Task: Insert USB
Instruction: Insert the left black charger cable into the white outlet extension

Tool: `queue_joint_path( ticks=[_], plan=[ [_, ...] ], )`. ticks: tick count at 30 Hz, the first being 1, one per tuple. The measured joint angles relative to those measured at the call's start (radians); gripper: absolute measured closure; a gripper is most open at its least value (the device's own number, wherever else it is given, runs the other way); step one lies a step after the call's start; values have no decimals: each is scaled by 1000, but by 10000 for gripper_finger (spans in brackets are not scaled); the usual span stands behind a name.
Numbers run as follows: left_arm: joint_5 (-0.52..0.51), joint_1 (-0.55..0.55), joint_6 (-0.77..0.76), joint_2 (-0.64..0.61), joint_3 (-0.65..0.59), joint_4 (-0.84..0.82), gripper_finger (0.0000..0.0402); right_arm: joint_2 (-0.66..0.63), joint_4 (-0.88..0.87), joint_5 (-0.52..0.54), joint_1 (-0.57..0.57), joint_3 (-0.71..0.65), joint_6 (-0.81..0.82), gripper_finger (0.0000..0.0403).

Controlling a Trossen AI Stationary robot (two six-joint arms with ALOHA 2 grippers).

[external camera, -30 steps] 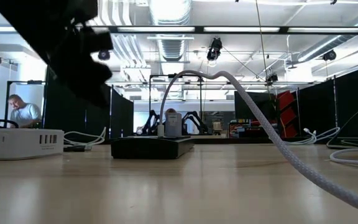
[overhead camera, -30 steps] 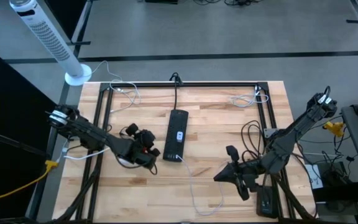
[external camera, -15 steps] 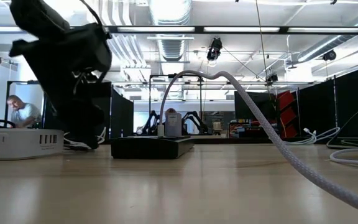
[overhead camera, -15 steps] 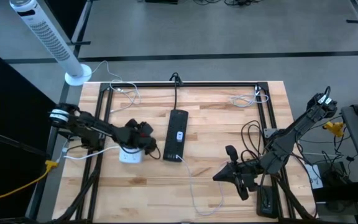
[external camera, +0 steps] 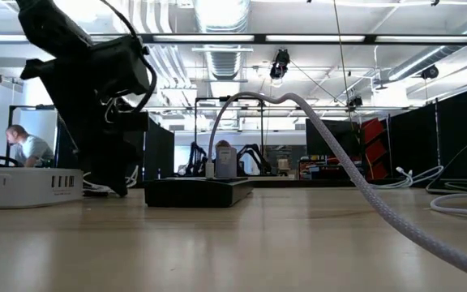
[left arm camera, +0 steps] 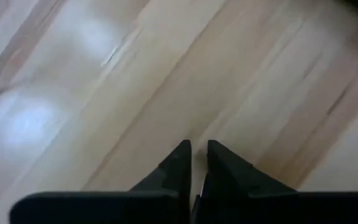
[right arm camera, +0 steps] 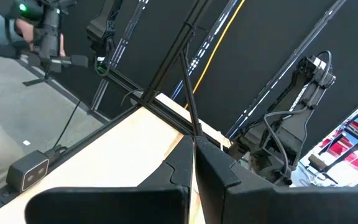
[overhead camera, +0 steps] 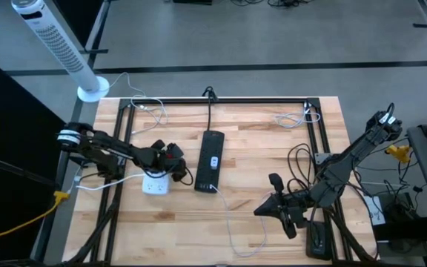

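A pale butcher-block table (overhead camera: 258, 148) with a black metal frame (overhead camera: 221, 101) along its edges stands on a grey concrete floor (overhead camera: 273, 37) crossed by dark seams. Off the table's far left corner a white tower fan (overhead camera: 54, 43) rises from a round base. Black curtains (overhead camera: 6, 133) close off the left side. Across the table top, the hall opens out: white ceiling ducts and long strip lights (external camera: 217, 24), dark partition panels (external camera: 452, 130), a red cabinet (external camera: 373, 142), and a person (external camera: 29, 148) seated far off to the left.
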Motion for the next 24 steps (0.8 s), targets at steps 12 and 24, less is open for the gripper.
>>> queue_joint_path(
  ticks=[12,24],
  plan=[
    [84,-103,170,-58,13,-4,279,0,-45,6,0,0,24,403],
    [-49,-102,155,-66,-25,-28,186,0,-43,16,0,0,24,403]
  ],
)
